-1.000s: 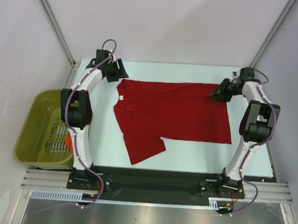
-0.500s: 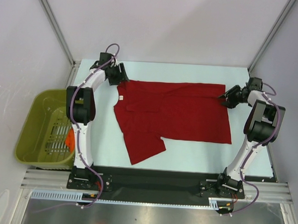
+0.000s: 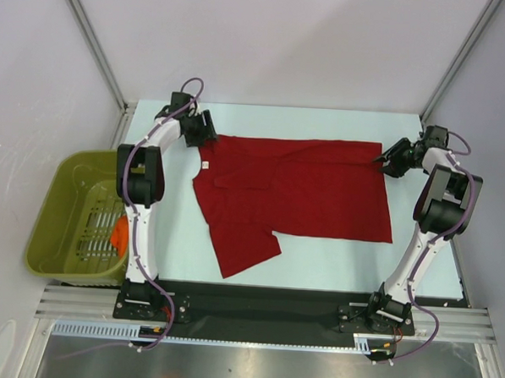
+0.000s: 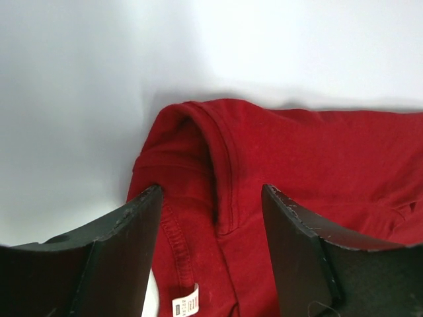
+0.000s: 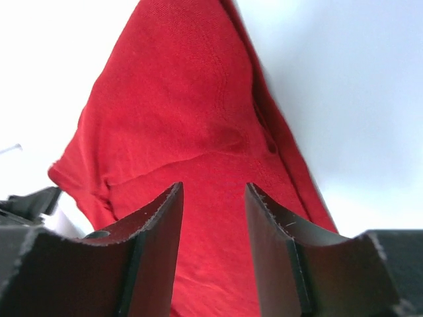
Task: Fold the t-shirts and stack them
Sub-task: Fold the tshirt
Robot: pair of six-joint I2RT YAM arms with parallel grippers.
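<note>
One dark red t-shirt (image 3: pixel 295 187) lies partly folded on the pale table, with a sleeve flap sticking out toward the near left. My left gripper (image 3: pixel 206 129) hovers at the shirt's far left corner. In the left wrist view it (image 4: pixel 211 191) is open, its fingers either side of a seam fold of the t-shirt (image 4: pixel 297 152), above the white label (image 4: pixel 185 300). My right gripper (image 3: pixel 384 160) sits at the far right corner. In the right wrist view it (image 5: pixel 213 188) is open, with red t-shirt cloth (image 5: pixel 178 112) below and nothing pinched.
An olive-green plastic basket (image 3: pixel 60 221) stands off the table's left edge, with something orange (image 3: pixel 119 233) inside by its right wall. The black base rail (image 3: pixel 263 304) runs along the near edge. Enclosure posts stand at the far corners.
My right gripper has drawn back to the right off the shirt's far right corner and opened wider. The left gripper edged slightly toward the shirt's corner. The shirt has not moved.
</note>
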